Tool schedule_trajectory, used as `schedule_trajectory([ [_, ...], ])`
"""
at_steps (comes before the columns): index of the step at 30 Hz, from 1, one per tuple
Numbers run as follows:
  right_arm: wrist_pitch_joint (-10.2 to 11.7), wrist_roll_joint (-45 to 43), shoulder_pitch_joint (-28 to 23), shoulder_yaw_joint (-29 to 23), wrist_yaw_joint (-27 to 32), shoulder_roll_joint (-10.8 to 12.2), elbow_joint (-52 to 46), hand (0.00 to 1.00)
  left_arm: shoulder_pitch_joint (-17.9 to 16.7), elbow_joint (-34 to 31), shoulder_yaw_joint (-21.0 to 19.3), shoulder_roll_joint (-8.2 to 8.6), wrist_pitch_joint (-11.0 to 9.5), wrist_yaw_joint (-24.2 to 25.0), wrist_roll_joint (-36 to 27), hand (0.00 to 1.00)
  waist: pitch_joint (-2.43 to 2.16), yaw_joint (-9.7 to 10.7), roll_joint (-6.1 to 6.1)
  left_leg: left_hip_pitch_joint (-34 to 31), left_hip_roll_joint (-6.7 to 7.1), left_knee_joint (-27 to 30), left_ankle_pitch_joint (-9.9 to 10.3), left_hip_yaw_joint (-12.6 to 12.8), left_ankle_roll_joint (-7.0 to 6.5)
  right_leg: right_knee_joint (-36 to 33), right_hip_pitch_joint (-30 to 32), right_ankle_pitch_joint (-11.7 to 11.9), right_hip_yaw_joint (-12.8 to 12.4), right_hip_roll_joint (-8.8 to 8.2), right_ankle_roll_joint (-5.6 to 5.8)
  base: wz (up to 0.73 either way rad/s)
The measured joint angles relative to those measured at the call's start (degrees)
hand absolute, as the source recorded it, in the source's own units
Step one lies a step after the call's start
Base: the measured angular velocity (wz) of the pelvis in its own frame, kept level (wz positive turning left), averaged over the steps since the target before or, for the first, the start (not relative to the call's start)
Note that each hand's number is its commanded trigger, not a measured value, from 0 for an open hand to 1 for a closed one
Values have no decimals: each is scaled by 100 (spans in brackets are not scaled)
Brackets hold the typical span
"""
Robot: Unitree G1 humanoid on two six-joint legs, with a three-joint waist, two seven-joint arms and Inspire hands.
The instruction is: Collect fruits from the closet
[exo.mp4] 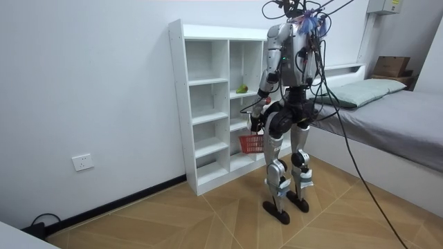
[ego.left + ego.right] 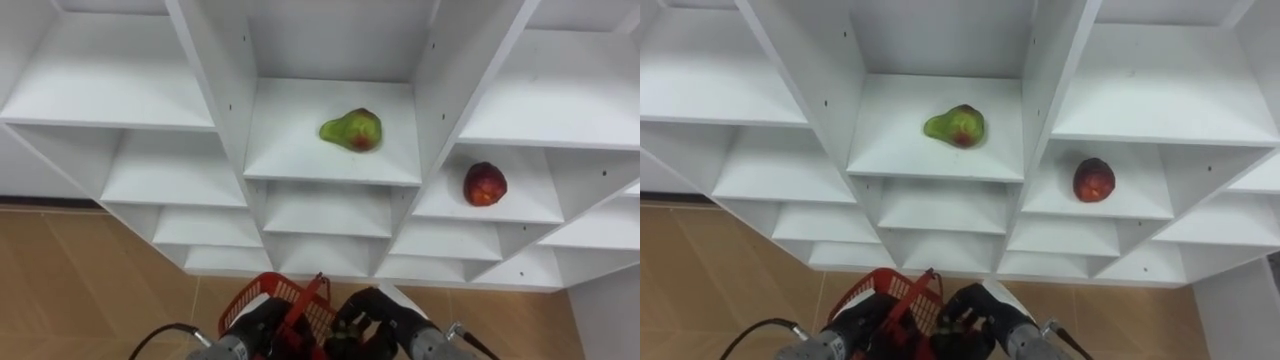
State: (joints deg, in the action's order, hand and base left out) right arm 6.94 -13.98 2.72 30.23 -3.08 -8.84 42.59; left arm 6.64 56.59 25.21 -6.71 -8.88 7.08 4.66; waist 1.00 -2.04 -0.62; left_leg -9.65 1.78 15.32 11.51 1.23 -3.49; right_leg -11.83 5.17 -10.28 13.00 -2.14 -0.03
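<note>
A green pear with a red blush lies on a shelf in the middle column of the white closet. One shelf lower in the column to its right sits a red apple. Low in front of me is a red wire basket, seen in the room view too. My left hand is shut on its handle. My right hand grips the basket's right side. Both hands are well below the fruit. The inside of the basket is mostly hidden.
The closet's other compartments hold nothing. I stand upright, close in front of it on a wooden floor. A bed stands behind me at the room view's right.
</note>
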Motion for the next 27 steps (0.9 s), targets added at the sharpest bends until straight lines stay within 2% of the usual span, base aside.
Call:
schedule_trajectory([
  [6, 10, 1, 167, -1, 161, 11, 169, 100, 8, -24, 0, 41, -2, 10, 0, 100, -6, -1, 9, 8, 0, 4, 0, 10, 0, -3, 1, 0, -7, -6, 0, 0],
  [12, 188, 5, 193, -16, 305, 47, 270, 100, 11, -160, -15, 36, -92, 27, 4, 100, -4, 15, 7, 16, 0, 4, -1, 24, 0, 2, -7, 0, -10, -9, 0, 0],
  [15, 197, 12, 346, -10, 333, 158, 556, 100, 20, -170, 75, 48, -133, -4, 5, 100, 0, 18, 0, 21, 0, 0, -1, 30, 0, 3, -11, 0, -16, -9, 0, 0],
  [19, 199, 11, 541, -14, 337, 187, 848, 100, 19, -169, 299, 43, -159, -18, 7, 100, 33, 21, -33, 23, -1, -2, -2, 38, -1, 4, -16, 0, -20, -4, 0, 0],
  [22, 201, 14, 560, -13, 330, 192, 894, 100, 18, -163, 323, 42, -159, -18, 11, 100, 56, 21, -48, 19, -1, -4, -2, 35, -2, 4, -16, 0, -19, -3, 0, 0],
  [24, 201, 14, 560, -12, 329, 208, 933, 25, 17, -162, 323, 43, -160, -18, 11, 100, 57, 20, -46, 19, -1, -9, -2, 34, -2, 5, -15, 0, -19, -3, 0, 0],
  [25, 202, 15, 565, -12, 329, 223, 968, 2, 17, -161, 323, 42, -160, -18, 11, 100, 57, 20, -45, 19, -1, -15, -2, 33, -2, 7, -15, 0, -19, -2, 0, 0],
  [27, 203, 15, 578, -12, 329, 240, 1037, 0, 17, -162, 323, 42, -160, -18, 9, 100, 58, 18, -43, 21, -1, -30, -2, 25, -2, 9, -14, 0, -23, -1, 0, 0],
])
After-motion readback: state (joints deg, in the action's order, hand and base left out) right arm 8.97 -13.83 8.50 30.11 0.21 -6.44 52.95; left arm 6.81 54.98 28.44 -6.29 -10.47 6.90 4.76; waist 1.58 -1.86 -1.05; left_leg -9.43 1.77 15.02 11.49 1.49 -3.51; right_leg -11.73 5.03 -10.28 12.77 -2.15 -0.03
